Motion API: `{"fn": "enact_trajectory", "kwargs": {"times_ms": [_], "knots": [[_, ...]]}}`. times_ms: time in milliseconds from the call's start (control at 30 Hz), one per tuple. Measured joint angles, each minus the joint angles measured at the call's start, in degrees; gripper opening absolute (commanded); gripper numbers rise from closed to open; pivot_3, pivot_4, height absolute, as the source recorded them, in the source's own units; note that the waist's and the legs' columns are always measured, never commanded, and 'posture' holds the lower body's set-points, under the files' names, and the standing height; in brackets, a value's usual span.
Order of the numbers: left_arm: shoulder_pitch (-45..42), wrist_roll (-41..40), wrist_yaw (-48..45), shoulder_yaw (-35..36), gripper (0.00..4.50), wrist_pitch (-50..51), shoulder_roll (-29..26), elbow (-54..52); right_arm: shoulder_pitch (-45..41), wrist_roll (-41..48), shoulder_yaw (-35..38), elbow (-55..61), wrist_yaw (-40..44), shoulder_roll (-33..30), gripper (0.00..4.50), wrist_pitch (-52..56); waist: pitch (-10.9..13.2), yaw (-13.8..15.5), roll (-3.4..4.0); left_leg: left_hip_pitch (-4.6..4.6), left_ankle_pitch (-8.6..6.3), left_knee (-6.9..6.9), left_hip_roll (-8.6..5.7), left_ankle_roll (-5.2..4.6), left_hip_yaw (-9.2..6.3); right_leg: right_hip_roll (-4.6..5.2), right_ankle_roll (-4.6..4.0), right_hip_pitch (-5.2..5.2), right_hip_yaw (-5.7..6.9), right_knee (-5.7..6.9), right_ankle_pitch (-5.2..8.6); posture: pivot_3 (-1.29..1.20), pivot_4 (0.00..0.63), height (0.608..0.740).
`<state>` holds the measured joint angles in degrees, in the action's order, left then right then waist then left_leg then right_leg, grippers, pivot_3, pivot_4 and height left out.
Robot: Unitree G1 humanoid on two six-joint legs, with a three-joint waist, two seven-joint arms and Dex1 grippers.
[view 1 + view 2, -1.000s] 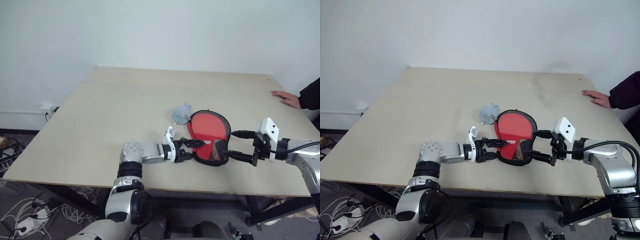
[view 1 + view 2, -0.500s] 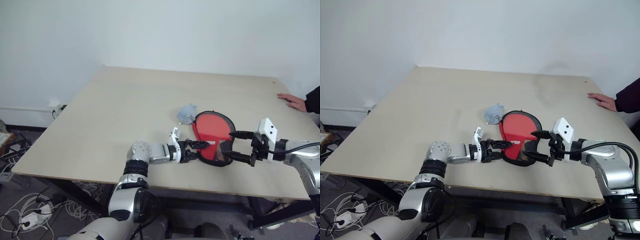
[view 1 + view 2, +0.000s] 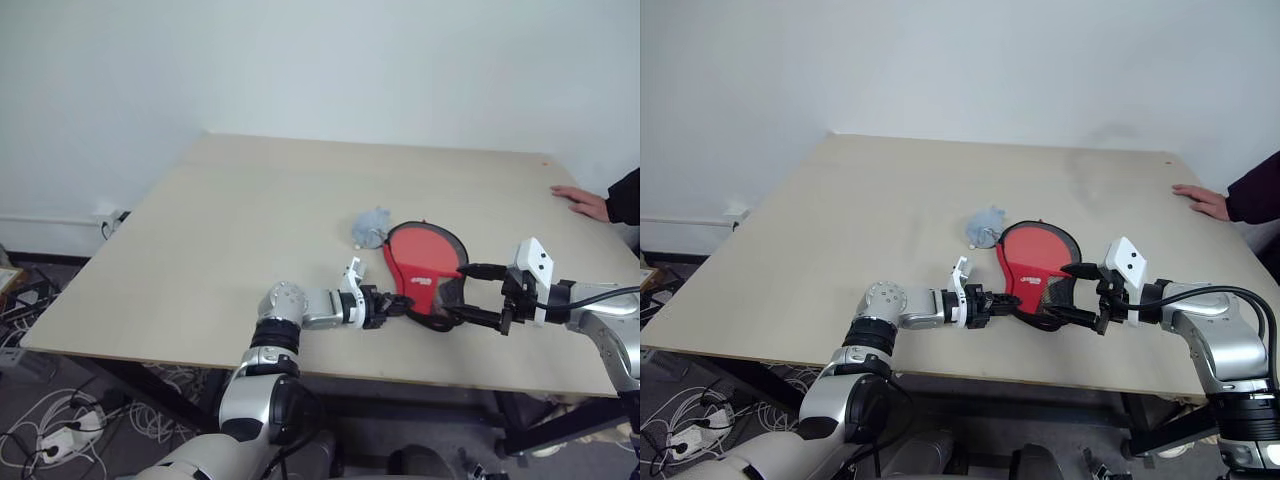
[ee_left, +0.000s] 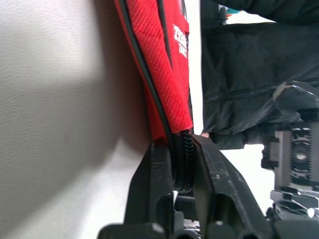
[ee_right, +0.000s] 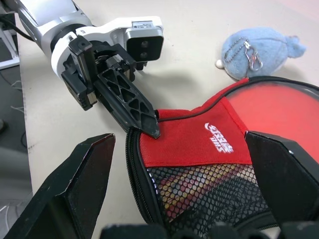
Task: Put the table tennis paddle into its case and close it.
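**Left fingers pinch the pouch's zip edge; right fingers spread wide at its handle end**

The left gripper [image 4: 180, 186] has its two black fingers [image 4: 154, 184] drawn nearly together, pinching the black zipper edge of the case [image 5: 209, 164], a soft paddle-shaped pouch of red fabric, black mesh and black edging. In the right wrist view the tips of those fingers bite the rim where the red panel meets the black piping.

The right gripper [image 5: 184, 184] has its two black fingers [image 5: 82, 179] spread wide apart, holding nothing; the narrow mesh end of the case lies between them. I cannot tell whether either touches the fabric.

White lettering is printed on the red panel, too small to read.

The table tennis paddle [image 3: 425, 258] sits inside the case, its round red face showing through the clear side, beyond both grippers' fingertips.

One small blue-grey plush pouch with a metal clip [image 5: 261, 50] lies on the pale wooden table [image 3: 250, 220], touching the case's far rim. One person's hand [image 3: 580, 200] rests at the table's far right edge.
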<state>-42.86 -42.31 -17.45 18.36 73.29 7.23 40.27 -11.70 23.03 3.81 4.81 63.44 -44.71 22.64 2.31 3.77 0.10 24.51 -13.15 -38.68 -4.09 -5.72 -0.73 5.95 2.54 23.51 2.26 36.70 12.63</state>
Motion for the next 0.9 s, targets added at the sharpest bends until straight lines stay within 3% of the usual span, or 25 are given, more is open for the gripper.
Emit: {"fn": "enact_trajectory", "kwargs": {"times_ms": [267,400,667,900], "knots": [[-0.13,-0.18,1.56,1.0,0.64,-0.28,-0.04,-0.11,-0.62,-0.01,-0.52,0.0,0.01,0.32,4.5,0.0,0.0,-0.06,0.0,-0.01,0.0,-0.01,0.01,0.0,-0.01,-0.04,-0.16,0.02,-0.01,0.01,-0.11,0.0,0.0,0.721],[-0.14,-0.54,2.35,1.3,0.03,-0.47,0.0,-0.53,-0.8,-0.02,-0.67,-0.02,0.02,0.43,4.5,0.0,0.0,-0.09,0.01,-0.08,0.0,-0.01,0.01,0.0,-0.01,-0.05,-0.09,-0.03,-0.01,0.01,-0.13,0.0,0.0,0.721],[0.16,-0.58,5.3,1.56,0.03,-1.19,0.02,-1.85,-1.25,-0.12,-0.9,-0.46,0.09,0.43,4.5,-0.1,0.0,-0.83,0.0,-0.1,0.0,0.0,0.01,0.0,-0.01,-0.09,0.05,-0.01,-0.01,0.01,-0.33,0.0,0.0,0.721],[4.19,-1.83,8.26,2.62,0.03,2.01,0.22,-9.43,-2.07,-0.65,-1.22,-1.95,0.08,0.43,4.5,-0.54,-0.01,-2.0,0.01,-0.26,0.0,0.06,0.01,0.01,-0.04,-0.19,0.05,0.03,-0.12,0.01,-0.36,0.0,0.0,0.721]]}}
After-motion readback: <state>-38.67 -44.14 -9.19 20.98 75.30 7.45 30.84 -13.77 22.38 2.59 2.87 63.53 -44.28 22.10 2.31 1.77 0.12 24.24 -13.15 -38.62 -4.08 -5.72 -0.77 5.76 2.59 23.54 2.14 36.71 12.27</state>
